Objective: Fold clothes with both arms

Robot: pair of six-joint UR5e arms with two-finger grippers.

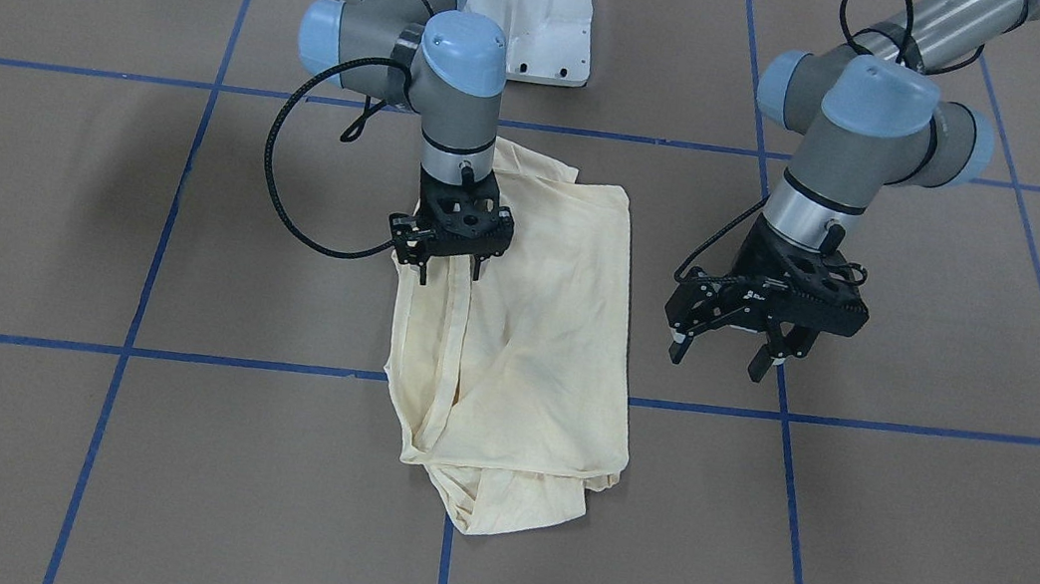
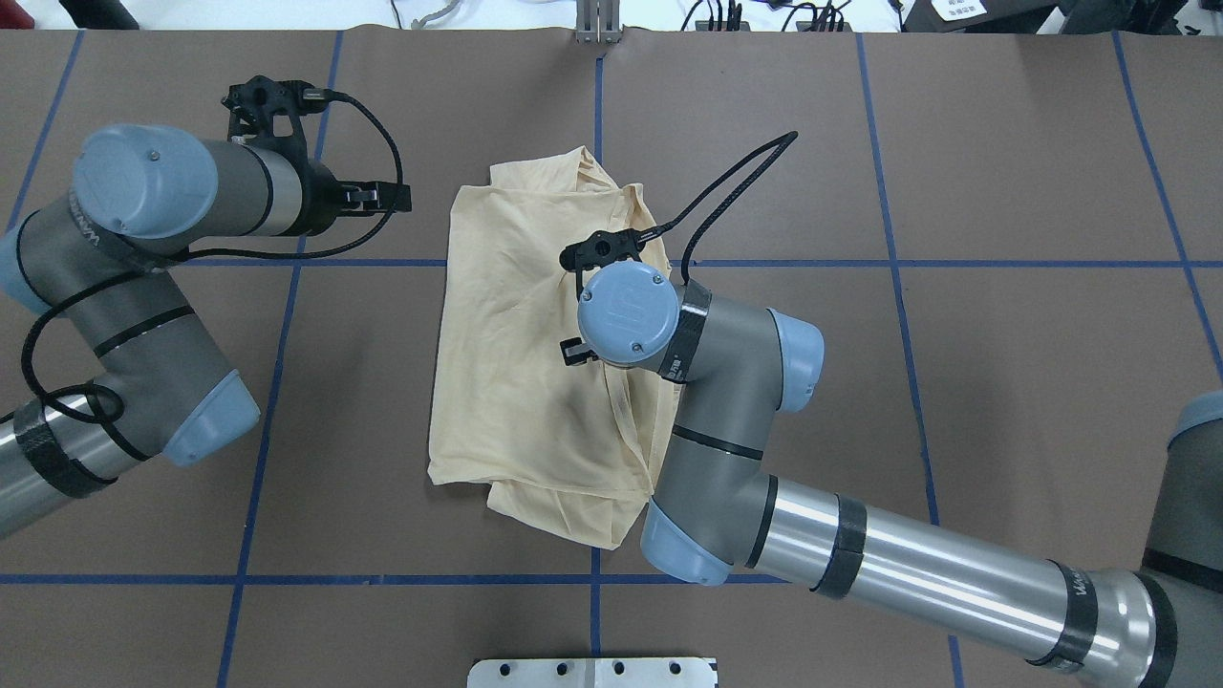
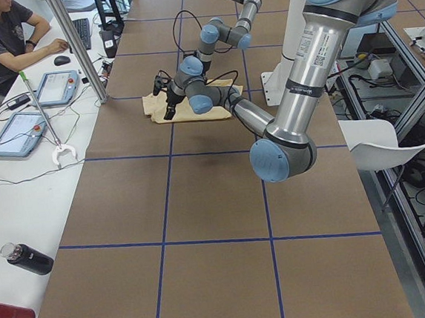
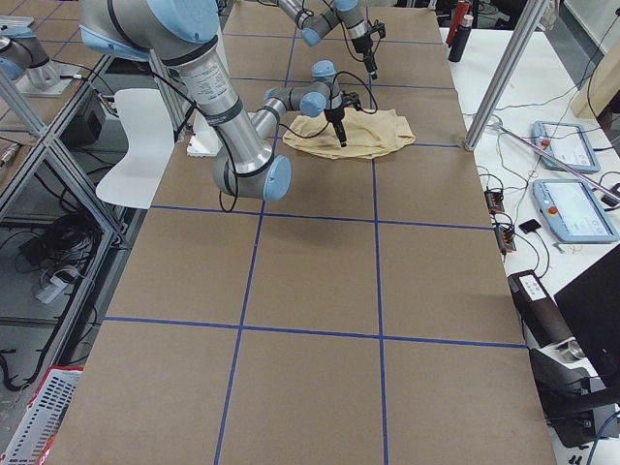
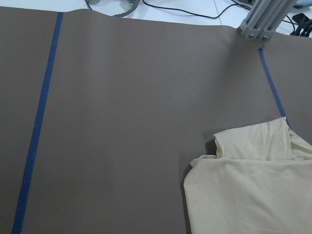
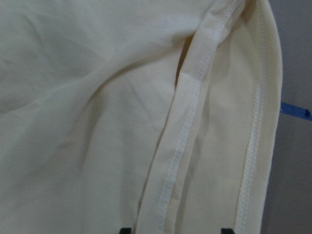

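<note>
Centrally on the brown-covered table [image 1: 929,316], the pale cream-yellow T-shirt [image 1: 534,334] lies folded into a rough rectangle several layers deep. It crosses two lines of the blue tape grid [image 1: 249,363], and lower layers show past the top layer at both short ends. Right gripper [image 1: 450,268]: pointed straight down at the long edge of the shirt on the robot's right, with its fingers lowered onto the fabric. In the right wrist view the two black fingertips [image 6: 125,230] stand apart at the bottom of the frame, and a doubled, stitched hem [image 6: 187,131] runs between them. The jaws are parted and sit astride this fold, not closed on it. Left gripper [image 1: 731,350]: held tilted above bare table near the shirt's other long edge, with its jaws spread wide and holding nothing. The left wrist view takes in one corner of the shirt at lower right, lying flat on the brown surface. The white pedestal base [image 1: 527,11] stands at the robot's end of the table, between the two arms.
</note>
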